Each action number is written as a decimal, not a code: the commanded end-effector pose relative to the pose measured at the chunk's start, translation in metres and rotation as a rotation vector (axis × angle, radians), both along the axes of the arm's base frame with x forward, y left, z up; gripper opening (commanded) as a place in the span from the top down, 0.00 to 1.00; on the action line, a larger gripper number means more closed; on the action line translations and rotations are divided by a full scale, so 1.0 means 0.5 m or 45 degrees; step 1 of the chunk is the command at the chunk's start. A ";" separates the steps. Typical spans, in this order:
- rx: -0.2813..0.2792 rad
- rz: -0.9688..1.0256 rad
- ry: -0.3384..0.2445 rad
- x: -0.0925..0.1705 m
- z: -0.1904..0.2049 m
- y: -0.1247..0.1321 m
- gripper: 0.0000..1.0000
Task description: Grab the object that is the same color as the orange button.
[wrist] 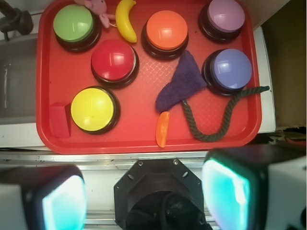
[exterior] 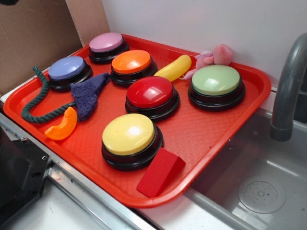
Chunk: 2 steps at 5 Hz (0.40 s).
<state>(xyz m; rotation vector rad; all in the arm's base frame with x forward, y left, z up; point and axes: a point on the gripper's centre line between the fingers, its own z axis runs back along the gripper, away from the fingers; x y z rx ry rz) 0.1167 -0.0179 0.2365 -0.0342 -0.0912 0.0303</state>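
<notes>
In the exterior view, a red plastic tray (exterior: 211, 129) is seen beside a metal sink (exterior: 268, 191) with a grey faucet (exterior: 288, 91). Six domed push buttons on black bases stand on it. The large round orange button (exterior: 131, 62) sits near the tray's centre-back, with a pink button (exterior: 106, 43) at its 10 o'clock, a blue-violet button (exterior: 66, 68) at its 9 o'clock, a red button (exterior: 150, 92) at its 5 o'clock, a yellow button (exterior: 128, 134) nearer the front, and a pale green button (exterior: 216, 80) at its 3 o'clock. The small orange crescent-shaped plastic slice (exterior: 62, 126) lies at the tray's 8 o'clock edge — just below a dark green rope (exterior: 38, 103) and a purple terry cloth (exterior: 88, 93). A yellow banana-shaped toy (exterior: 174, 68), a pink plush toy (exterior: 213, 56) and a red wedge block (exterior: 160, 171) are also seen.

In the wrist view, the tray is seen from above. The orange slice (wrist: 162, 129) lies at 6 o'clock from the orange button (wrist: 167, 29), just below the cloth (wrist: 181, 82) and touching it. The gripper (wrist: 144, 196) is held outside the tray's near edge, its fingers (wrist: 62, 201) spread wide at both lower corners — released, nothing held.
</notes>
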 end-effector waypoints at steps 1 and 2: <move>0.000 0.000 0.000 0.000 0.000 0.000 0.00; -0.049 0.068 0.000 0.011 -0.040 0.012 0.00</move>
